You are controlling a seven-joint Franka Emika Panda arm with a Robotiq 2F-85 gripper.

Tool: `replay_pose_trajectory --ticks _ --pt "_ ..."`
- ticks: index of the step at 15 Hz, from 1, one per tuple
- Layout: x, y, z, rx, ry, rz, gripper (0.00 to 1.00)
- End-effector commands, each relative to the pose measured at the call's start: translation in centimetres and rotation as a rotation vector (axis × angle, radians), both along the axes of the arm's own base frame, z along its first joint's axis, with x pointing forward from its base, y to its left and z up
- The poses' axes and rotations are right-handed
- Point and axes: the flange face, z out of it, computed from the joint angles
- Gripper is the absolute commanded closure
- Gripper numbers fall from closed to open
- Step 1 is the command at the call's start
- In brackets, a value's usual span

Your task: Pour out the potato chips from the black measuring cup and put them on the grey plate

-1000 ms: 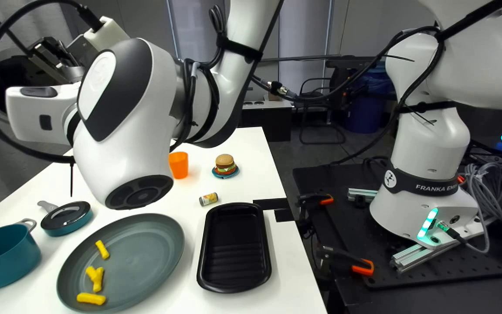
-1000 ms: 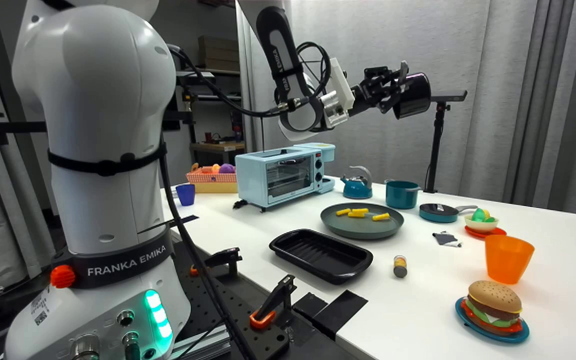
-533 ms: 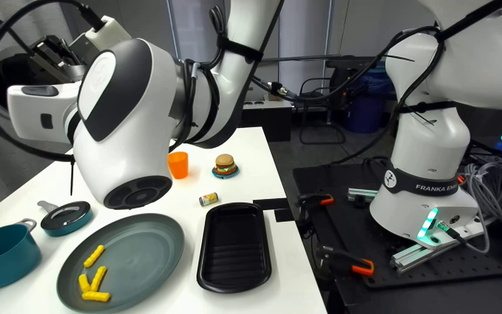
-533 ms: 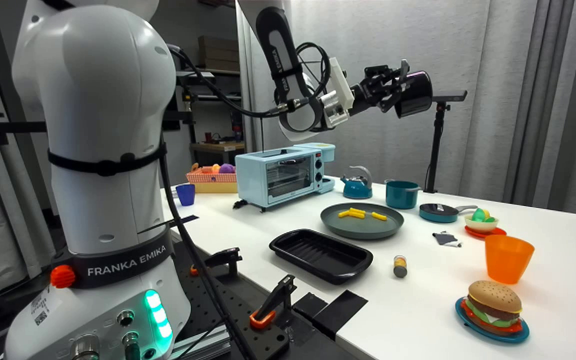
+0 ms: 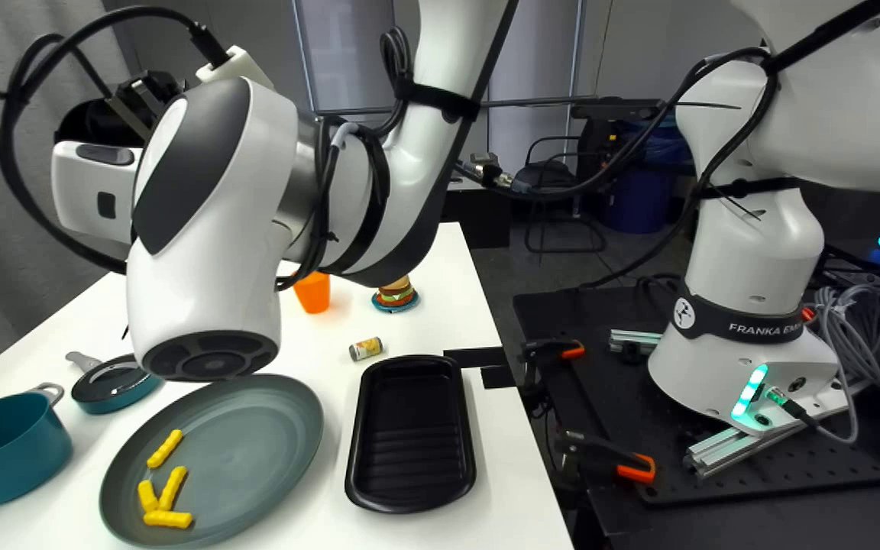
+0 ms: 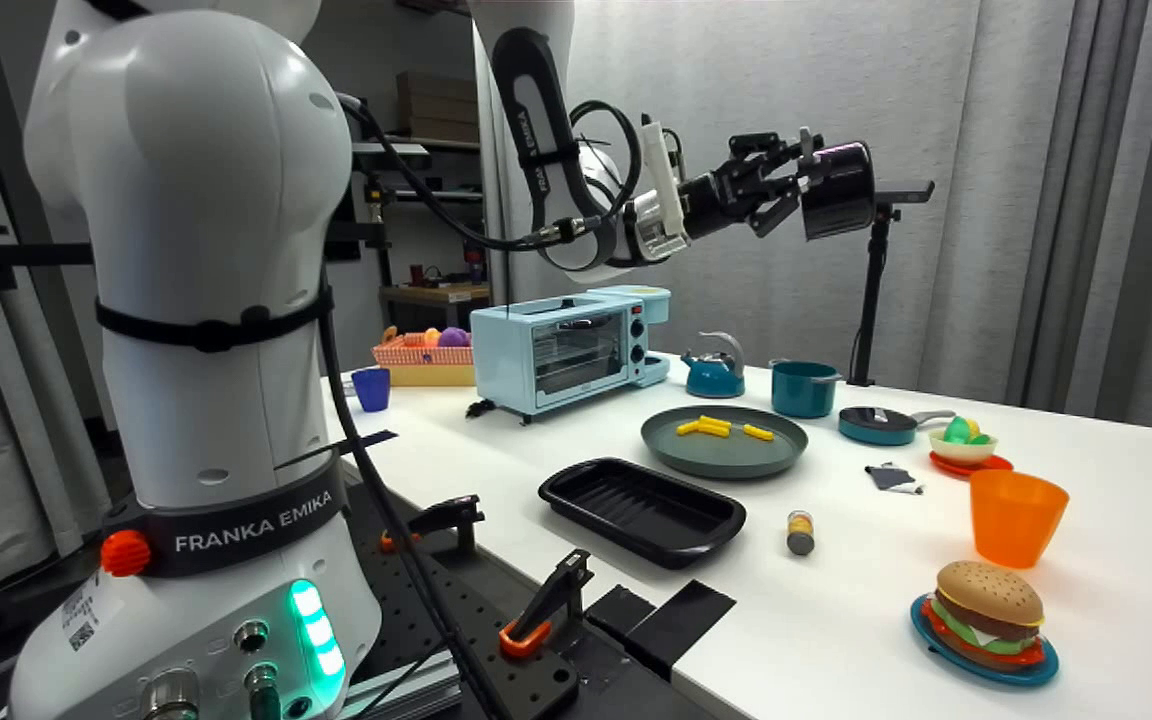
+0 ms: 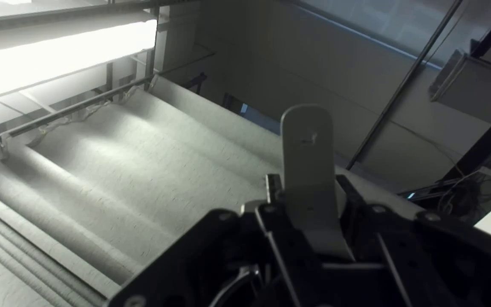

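The gripper (image 7: 310,187) hangs well above the level of the white table (image 6: 496,465), its jaws pinching the handle (image 7: 308,136) of the black measuring cup (image 6: 839,192); seen close in the wrist view, that handle stands squarely between the two fingers. The cup itself sits just beyond the fingertips, held aloft, and from here I can't tell which way its mouth points. In an exterior view the white arm (image 5: 207,290) screens most of the jaws.

Below the jaws, and well apart from them, lies the grey plate (image 5: 257,451). Four yellow potato chips (image 5: 168,519) rest on it, three bunched close together and one a little off from the rest. The black tray (image 6: 626,507) is also lower than the jaws, beside the plate on the robot base's side.

A teal pot (image 6: 804,392) and a dark-topped pan (image 6: 868,428) stand under jaw level too, near the plate. Also lower than the jaws, the orange cup (image 6: 1018,518) and a burger (image 6: 988,600) are on one side of the plate; the light blue oven (image 6: 504,355) and a teal kettle (image 6: 712,378) are on the opposite side. Beyond the jaws hangs a grey curtain (image 7: 143,162).
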Motion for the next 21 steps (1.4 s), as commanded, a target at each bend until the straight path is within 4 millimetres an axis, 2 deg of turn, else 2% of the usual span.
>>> replay_pose_trajectory --ticks 1,9,19,20,21 --pt "-0.5 0.2 -0.4 0.081 -0.089 -0.087 0.92" --pt "-1.8 0.6 -2.1 0.343 -0.255 -0.294 0.92" --pt "-2.1 2.4 -4.3 0.695 -0.477 -0.561 0.92" --pt "-3.9 -4.4 -3.9 0.725 -0.497 -0.585 0.92" --pt "-3.8 -5.1 -4.0 0.755 -0.513 -0.598 0.92"
